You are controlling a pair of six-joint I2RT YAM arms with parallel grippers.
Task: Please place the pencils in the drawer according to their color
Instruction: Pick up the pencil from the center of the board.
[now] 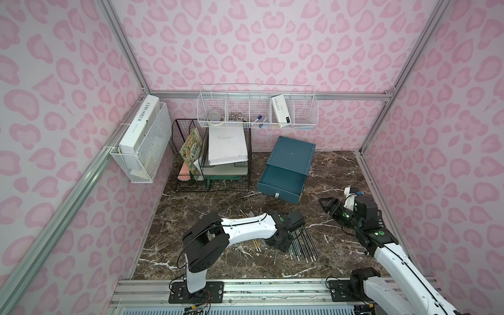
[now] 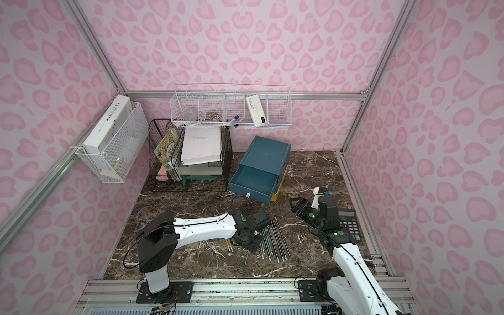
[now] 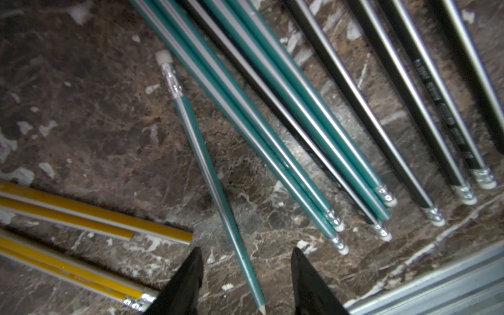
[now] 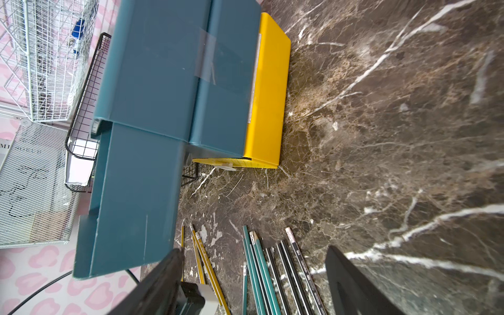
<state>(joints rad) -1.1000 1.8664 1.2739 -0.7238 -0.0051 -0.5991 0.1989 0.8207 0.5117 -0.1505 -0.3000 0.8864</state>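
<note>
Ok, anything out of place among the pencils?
Yes. One black pencil lies buried in the teal bundle, and a lone teal pencil lies skewed apart, eraser reversed, between the fingers of the open left claw.

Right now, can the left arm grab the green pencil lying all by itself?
Probably yes. The lone green pencil lies flat on the marble table, and its pointed end, clear of the green bunch, sits between the left fingers, which stand apart. Nothing blocks it.

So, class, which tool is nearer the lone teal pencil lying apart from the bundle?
Left. The left tool straddles the pointed end of the lone teal pencil. The right tool hangs farther off, beside the open drawer.
</note>
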